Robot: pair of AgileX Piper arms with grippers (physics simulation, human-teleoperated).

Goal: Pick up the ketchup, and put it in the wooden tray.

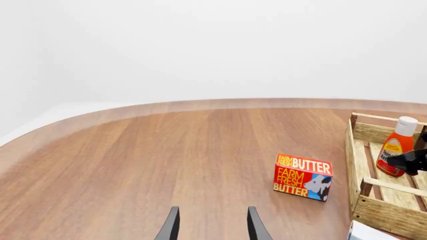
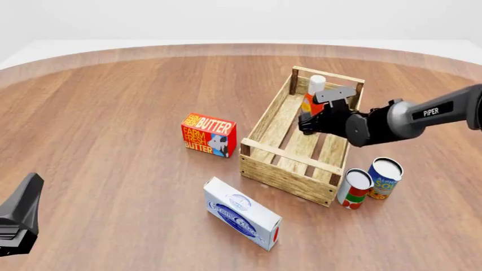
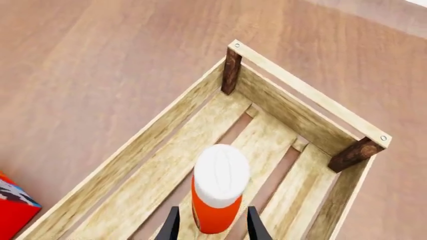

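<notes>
Standing ketchup (image 3: 215, 192) between right gripper (image 3: 209, 227) fingers

front overlooks table; wrist views share wooden tray (image 3: 153, 135).

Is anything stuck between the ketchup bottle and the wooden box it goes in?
Nothing visible. The orange-red ketchup bottle with the white cap is already inside the light-wood slatted tray, between the right gripper's fingers.

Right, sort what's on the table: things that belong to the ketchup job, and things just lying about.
Job:
ketchup, upright inside the tray
wooden tray
right end effector, fingers either side of the ketchup

Lying about:
butter box
white carton
two cans
left end effector, idle
</notes>
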